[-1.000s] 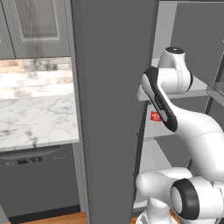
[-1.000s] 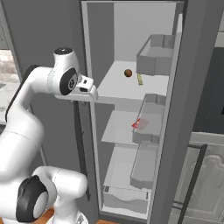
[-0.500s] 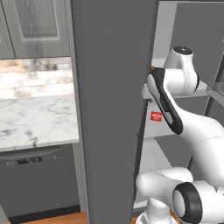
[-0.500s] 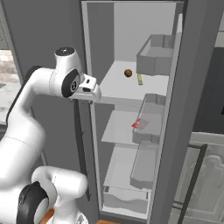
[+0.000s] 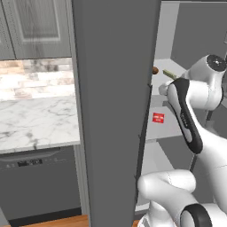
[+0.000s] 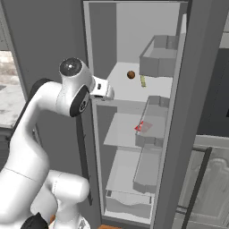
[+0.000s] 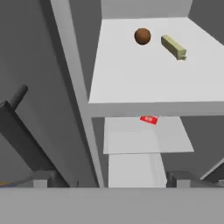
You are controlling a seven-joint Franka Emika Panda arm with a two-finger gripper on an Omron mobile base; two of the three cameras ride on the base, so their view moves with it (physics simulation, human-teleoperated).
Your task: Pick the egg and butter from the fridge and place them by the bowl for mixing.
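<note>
- Fridge [image 6: 179,134] stands with door open, upper shelf [image 7: 144,83] in plain sight in the hand view.
- egg [image 7: 142,36] sits toward the back edge of that shelf, butter [image 7: 173,47] just beside it, apart, angled toward the shelf's far corner; same pair in right base view, egg [image 6: 130,74] and butter [image 6: 143,81].
- gripper [image 6: 107,91] at the front edge of the upper shelf, jaws spread wide, nothing between them.
- Progress: early. Neither item picked; both lifts and both placements by the bowl left to do.
- small red packet [image 7: 149,119] on the shelf below, not a target.
- Hard to tell: fingertips are mostly cut off at the bottom of the hand view. Fridge door blocks much of the left base view; marble counter [image 5: 35,119] partly seen.
</note>
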